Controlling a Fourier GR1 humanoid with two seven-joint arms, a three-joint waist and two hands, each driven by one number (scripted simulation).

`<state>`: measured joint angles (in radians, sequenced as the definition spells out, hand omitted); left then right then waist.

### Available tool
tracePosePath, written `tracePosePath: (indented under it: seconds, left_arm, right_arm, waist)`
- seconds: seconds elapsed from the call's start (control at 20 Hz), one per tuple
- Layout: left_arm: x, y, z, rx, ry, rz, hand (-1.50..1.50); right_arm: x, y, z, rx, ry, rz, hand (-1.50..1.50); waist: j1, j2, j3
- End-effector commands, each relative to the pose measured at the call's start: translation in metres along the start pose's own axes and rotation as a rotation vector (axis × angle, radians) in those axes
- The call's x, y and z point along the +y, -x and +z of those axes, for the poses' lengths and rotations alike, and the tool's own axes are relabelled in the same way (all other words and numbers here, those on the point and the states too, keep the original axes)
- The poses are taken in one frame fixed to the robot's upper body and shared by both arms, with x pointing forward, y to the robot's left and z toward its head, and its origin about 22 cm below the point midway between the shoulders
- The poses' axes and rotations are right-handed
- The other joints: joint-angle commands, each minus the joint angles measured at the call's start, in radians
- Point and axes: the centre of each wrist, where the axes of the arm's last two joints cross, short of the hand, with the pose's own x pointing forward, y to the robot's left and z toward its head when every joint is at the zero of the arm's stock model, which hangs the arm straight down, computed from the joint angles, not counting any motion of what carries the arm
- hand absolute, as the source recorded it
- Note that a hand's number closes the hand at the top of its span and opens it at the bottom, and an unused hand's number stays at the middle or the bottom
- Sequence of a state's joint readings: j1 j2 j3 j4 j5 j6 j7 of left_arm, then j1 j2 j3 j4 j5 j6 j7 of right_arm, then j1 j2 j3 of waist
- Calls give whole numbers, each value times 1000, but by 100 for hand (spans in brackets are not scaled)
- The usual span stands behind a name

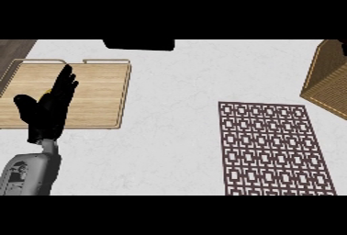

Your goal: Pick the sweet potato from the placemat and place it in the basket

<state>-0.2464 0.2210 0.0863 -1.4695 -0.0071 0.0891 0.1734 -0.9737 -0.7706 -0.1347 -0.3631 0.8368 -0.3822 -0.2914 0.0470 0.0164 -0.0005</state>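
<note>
Left hand (46,110) open, fingers straight and up, at left edge of counter (176,82) over wooden tray (102,87), placemat (271,147) at near right edge with open surface between them, basket (330,78) cut off at far right corner, sweet potato — location cannot be told.

A pale worktop (176,137) with faint grey marbling fills nearly the whole view, spreading right of and below the robot hand (49,110). The light on it is soft and even. Under the robot hand and reaching out to its right, a light wooden tray (102,92) with a thin raised rim lies flat on the worktop. Up and right of the robot hand, at the far edge, part of a black block (139,44) shows. Up and left, a dark brown wood-grained strip (17,46) borders the worktop; whether it is floor or furniture cannot be told.
</note>
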Motion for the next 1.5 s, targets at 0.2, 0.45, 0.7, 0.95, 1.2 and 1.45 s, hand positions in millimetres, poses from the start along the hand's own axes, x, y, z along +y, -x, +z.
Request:
tracePosePath:
  seconds: [0.2, 0.45, 0.7, 0.95, 1.2, 1.45]
  left_arm:
    - [12, -3, 5, -15, 8, -4, 0]
    - [5, 2, -1, 3, 15, 10, 0]
    - [3, 2, -9, -6, 1, -4, 0]
    - [0, 3, -3, -12, 24, -4, 0]
    - [3, -2, -7, -22, 14, 8, 0]
    - [-2, 9, -3, -2, 2, 13, 0]
  right_arm:
    - [-1, 7, -3, 77, -73, 69, 150]
    - [-5, 6, -7, 107, -230, 139, 150]
    - [15, 15, 8, 89, -257, 129, 150]
    - [0, 32, 10, 118, -233, 121, 150]
    - [20, 27, 19, 106, -244, 167, 150]
    - [22, 32, 24, 120, -260, 197, 150]
  waist:
    - [12, 2, 3]
    - [16, 7, 3]
    - [12, 12, 4]
    - [21, 13, 5]
    - [15, 11, 5]
    - [18, 12, 5]
